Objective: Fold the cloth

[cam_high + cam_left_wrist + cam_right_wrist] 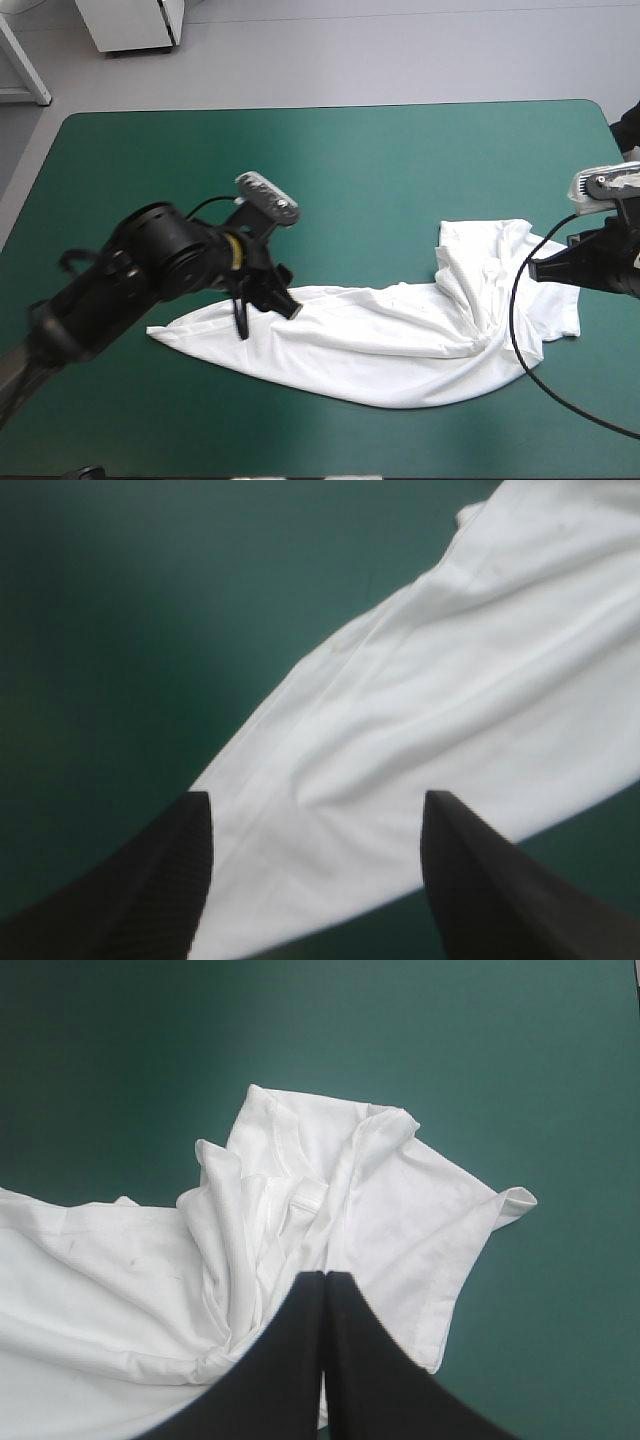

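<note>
From above, the white T-shirt [400, 340] is lying loosely spread on the teal-green tabletop [330, 160]. It is stretching as a long band from well left of the middle toward the right edge, nearer the near edge than the far one, with its bunched part at the right end. The left gripper [265, 312] is hanging over the band's left end, and the right gripper [541, 268] is pointing in from the right edge over the bunched end. In the left wrist view, the left gripper's black fingers [150, 880] are standing wide apart and released, with smooth white cloth lying between and ahead of them. In the right wrist view, the right gripper is showing its fingers clenched into one pointed arch above rumpled folds, with a short sleeve [450, 1230] lying flat just beside it.
</note>
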